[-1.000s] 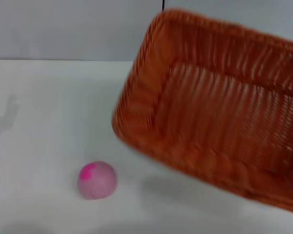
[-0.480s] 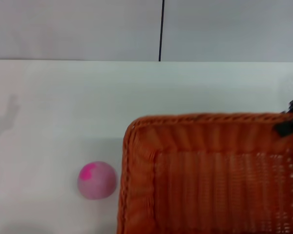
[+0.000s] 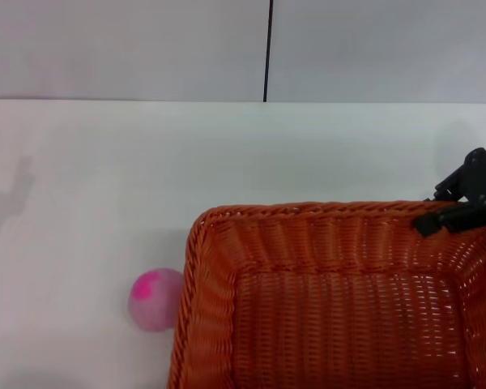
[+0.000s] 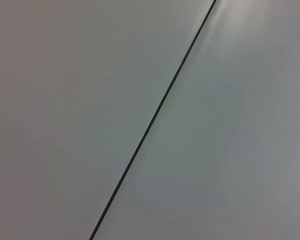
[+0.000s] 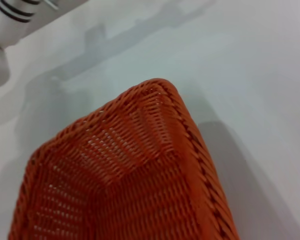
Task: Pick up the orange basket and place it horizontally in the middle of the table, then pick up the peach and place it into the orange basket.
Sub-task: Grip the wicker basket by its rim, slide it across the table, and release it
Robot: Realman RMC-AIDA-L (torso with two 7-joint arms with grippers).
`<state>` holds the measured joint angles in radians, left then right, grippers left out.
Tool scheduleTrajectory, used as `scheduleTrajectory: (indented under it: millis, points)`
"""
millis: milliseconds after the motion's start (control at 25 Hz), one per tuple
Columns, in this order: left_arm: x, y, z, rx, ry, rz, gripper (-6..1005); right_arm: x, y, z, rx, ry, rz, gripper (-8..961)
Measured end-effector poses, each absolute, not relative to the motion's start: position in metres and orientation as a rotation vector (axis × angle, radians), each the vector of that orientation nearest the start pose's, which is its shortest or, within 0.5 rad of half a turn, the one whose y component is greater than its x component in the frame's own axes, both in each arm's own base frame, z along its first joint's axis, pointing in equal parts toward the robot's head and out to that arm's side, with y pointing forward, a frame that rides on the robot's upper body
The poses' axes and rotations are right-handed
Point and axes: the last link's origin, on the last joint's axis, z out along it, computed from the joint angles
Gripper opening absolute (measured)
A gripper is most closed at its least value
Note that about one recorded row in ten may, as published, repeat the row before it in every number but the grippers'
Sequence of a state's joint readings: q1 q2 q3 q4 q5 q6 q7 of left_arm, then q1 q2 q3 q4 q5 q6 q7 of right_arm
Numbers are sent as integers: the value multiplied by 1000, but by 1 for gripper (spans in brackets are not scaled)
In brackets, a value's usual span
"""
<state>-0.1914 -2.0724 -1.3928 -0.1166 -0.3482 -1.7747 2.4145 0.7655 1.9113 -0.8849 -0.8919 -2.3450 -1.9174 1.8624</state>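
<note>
The orange basket [image 3: 340, 308] hangs level just above the near right of the white table [image 3: 105, 162], opening up, with its near part cut off by the view's edge. My right gripper [image 3: 449, 212] is at the right end of the basket's far rim, shut on the braid. The pale-pink peach [image 3: 152, 298] with its magenta blotch lies just left of the basket, right against its left rim. In the right wrist view two basket corners show over the table [image 5: 260, 75]. My left gripper is out of view.
A grey-white wall with a dark vertical seam [image 3: 267, 49] runs behind the table. The left wrist view holds only that wall and seam [image 4: 155, 115]. A white robot part [image 5: 10, 25] shows in a corner of the right wrist view.
The basket came down from a tilted, raised pose at the back right to hang level just above the table at the near right. It then shifted a little left, up to the peach. The peach stayed put.
</note>
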Motion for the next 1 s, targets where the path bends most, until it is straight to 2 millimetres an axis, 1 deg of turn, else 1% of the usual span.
scheduleTrajectory:
  millis: [160,360,560,760,1000]
  points:
    - [-341,228,56,-1280,-561,-1360,768,205,360,54,-3138,698,-109,162]
    - [-341,230,55,-1282,-565,-1360,765,195,366,40,-3142,657,-99,162]
    - [-340,230,55,-1282,-568,-1366,763,187,373,25,-3143,617,-132,162]
    - [-341,229,55,-1278,-586,-1381,761,183,376,16,-3144,617,-126,161]
    - [-342,228,55,-1276,-593,-1383,759,178,376,10,-3159,597,-131,162]
